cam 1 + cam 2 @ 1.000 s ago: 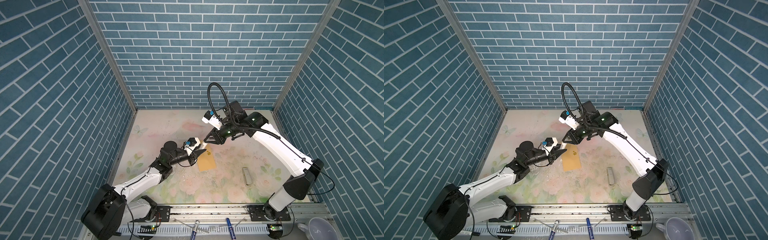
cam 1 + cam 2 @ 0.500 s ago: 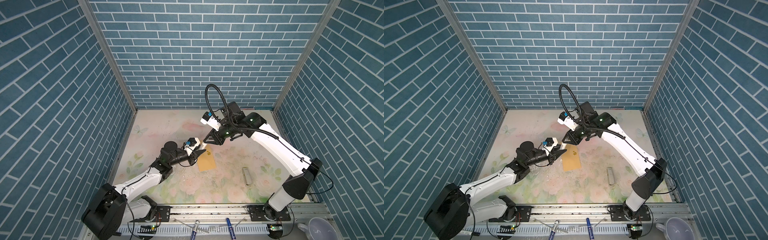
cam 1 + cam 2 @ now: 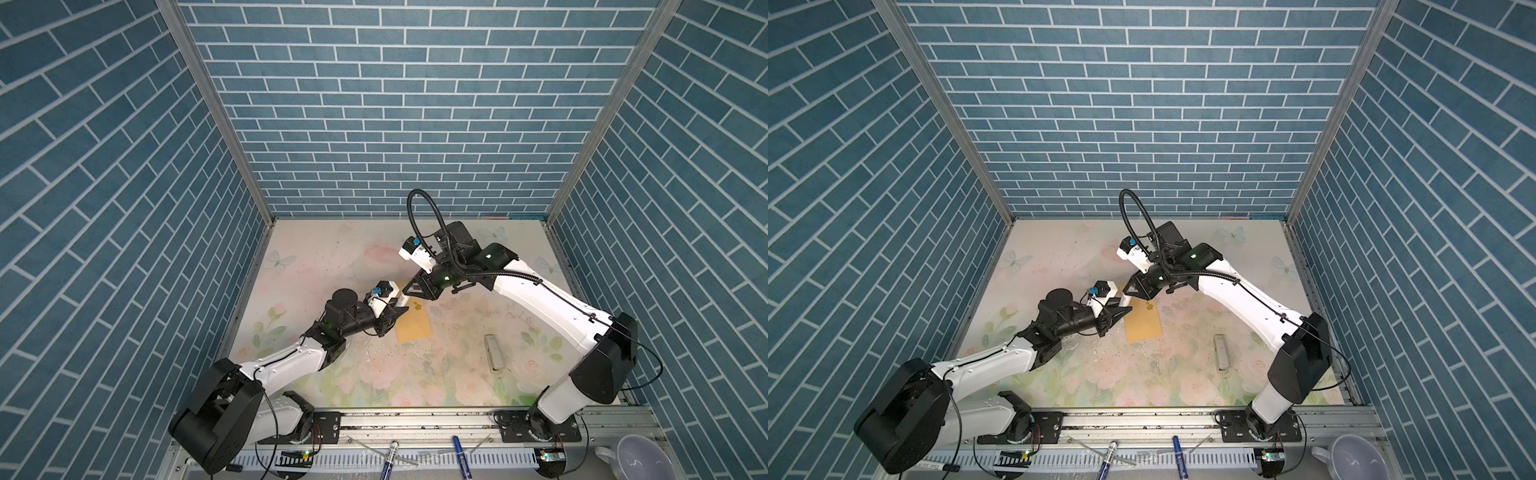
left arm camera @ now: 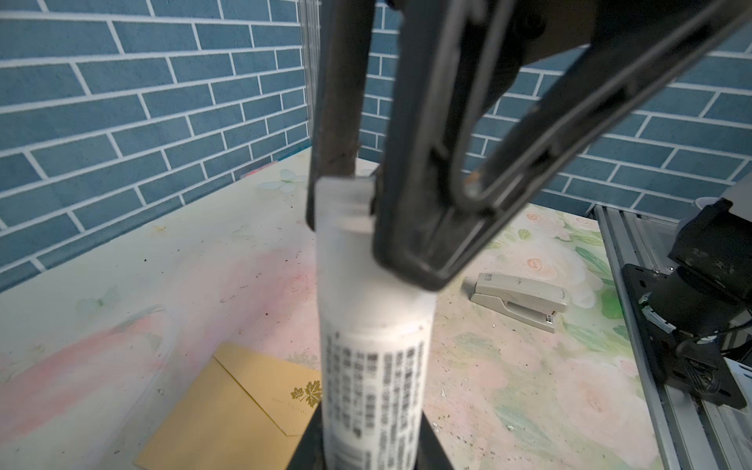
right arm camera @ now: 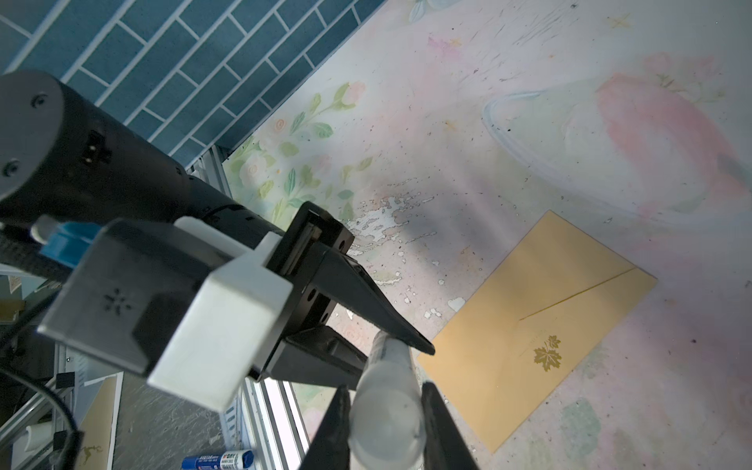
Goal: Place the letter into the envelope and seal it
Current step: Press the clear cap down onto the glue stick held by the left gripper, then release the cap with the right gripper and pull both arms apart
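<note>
The mustard-yellow envelope (image 3: 413,326) (image 3: 1144,325) (image 4: 228,407) (image 5: 529,325) lies flat on the floral table, its flap folded down and a gold leaf mark at the flap's tip. The letter is hidden from every view. Just above the envelope's far left corner, both grippers meet on a white glue stick (image 4: 374,346) (image 5: 386,407). My left gripper (image 3: 397,309) (image 3: 1119,311) (image 4: 366,447) is shut on its printed body. The right gripper (image 3: 409,291) (image 3: 1129,291) (image 5: 386,431) is shut on its translucent cap end.
A grey stapler (image 3: 493,353) (image 3: 1222,353) (image 4: 521,299) lies to the right of the envelope. Two markers (image 3: 388,461) (image 3: 461,455) rest on the front rail, and a white cup (image 3: 640,457) stands at the front right corner. Blue brick walls close in three sides.
The right arm has come down slightly and its jaws have tightened a little on the cap. The left arm has come down too, and the envelope has stayed put.
</note>
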Robot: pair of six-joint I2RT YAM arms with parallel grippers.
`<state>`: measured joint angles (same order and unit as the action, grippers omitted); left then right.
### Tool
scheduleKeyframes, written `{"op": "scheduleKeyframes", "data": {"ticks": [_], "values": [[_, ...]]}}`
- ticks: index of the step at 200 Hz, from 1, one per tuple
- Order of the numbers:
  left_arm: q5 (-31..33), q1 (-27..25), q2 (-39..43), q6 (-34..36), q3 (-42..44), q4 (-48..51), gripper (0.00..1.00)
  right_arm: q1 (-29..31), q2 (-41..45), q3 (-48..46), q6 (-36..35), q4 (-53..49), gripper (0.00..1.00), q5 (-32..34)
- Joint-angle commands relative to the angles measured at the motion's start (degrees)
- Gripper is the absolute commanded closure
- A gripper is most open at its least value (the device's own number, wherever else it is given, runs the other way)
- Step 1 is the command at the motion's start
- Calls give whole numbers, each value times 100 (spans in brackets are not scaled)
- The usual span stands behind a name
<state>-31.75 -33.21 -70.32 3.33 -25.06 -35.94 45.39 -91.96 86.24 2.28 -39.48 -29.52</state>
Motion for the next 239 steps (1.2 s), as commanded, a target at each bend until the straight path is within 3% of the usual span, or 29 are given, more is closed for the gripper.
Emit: {"op": "scheduleKeyframes", "data": {"ticks": [1, 54, 136, 164, 185, 197, 239], "values": [[96, -19, 142, -103, -335, -1718, 100, 463, -259, -677, 436, -237, 84, -362], [160, -23, 74, -175, -307, -1864, 100, 619, -450, -1353, 879, 378, 85, -434], [407, -19, 200, -296, -324, -1418, 100, 598, -358, -960, 882, 485, 86, -163], [603, -14, 447, -316, -248, -990, 100, 396, -3, -476, 922, 672, 74, 161], [822, -19, 693, -307, -236, -501, 100, 221, 295, -188, 914, 910, 47, 446], [1067, -19, 841, -336, -277, -103, 100, 136, 489, -50, 905, 1116, 38, 657], [2190, 46, 1068, -688, -1123, 2232, 100, -99, 1448, -676, 868, 2390, 25, 1680]]}}
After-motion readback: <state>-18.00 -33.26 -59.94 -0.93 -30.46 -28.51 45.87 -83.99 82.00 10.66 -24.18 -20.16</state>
